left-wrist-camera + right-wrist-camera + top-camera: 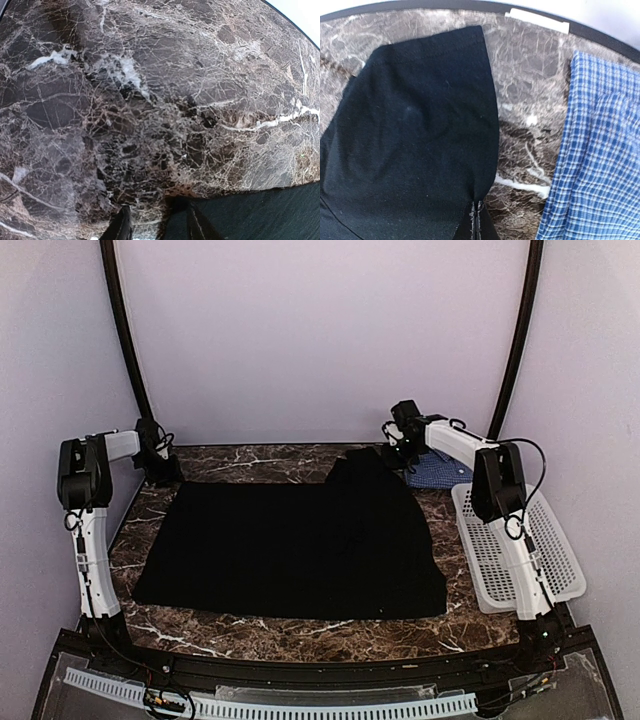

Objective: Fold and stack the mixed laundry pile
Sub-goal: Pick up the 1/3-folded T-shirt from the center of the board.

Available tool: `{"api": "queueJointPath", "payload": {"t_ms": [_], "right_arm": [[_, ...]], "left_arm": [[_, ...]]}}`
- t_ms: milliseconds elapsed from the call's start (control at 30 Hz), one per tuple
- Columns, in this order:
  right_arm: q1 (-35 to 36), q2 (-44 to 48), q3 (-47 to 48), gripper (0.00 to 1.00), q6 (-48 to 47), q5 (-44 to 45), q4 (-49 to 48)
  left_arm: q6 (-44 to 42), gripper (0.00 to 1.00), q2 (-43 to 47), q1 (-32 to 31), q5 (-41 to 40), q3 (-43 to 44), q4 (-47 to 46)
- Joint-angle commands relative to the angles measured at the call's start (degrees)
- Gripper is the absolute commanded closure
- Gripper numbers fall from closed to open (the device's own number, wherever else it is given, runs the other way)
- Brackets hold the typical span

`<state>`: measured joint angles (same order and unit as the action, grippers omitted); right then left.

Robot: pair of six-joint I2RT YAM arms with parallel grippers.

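Black garment (pixel 290 550) is spread flat on table (pixel 250 462), long axis left-right. Its far-left corner is seen between parted fingers of left gripper (pixel 156 222). Its far-right edge is clamped by right gripper (pixel 476 222).

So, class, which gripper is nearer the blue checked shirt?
Right. The right gripper pinches the black garment beside the shirt; the left gripper is at the garment's opposite corner.

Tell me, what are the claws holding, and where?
The right claw pinches the black garment by its edge. The left claw is open at another corner, holding nothing that shows.
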<state>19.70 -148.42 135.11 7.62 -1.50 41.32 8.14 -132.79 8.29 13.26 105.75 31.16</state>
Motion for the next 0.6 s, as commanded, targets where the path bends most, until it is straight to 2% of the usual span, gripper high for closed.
{"api": "queueJointPath", "payload": {"t_ms": [0, 367, 567], "right_arm": [[-0.88, -1.49, 4.55, 1.0, 0.37, 0.71, -0.8], [-0.95, -2.49, 5.0, 1.0, 0.47, -0.52, -1.15], [-0.99, -2.31, 4.85, 1.0, 0.13, -0.52, -1.07]], "left_arm": [[-1.8, 0.65, -2.66, -1.06, 0.45, 1.14, 1.52], [-4.97, 0.67, -4.69, -3.59, -2.41, 3.44, 4.11], [-5.68, 0.71, -6.22, -4.19, -4.73, 5.16, 5.82]]}}
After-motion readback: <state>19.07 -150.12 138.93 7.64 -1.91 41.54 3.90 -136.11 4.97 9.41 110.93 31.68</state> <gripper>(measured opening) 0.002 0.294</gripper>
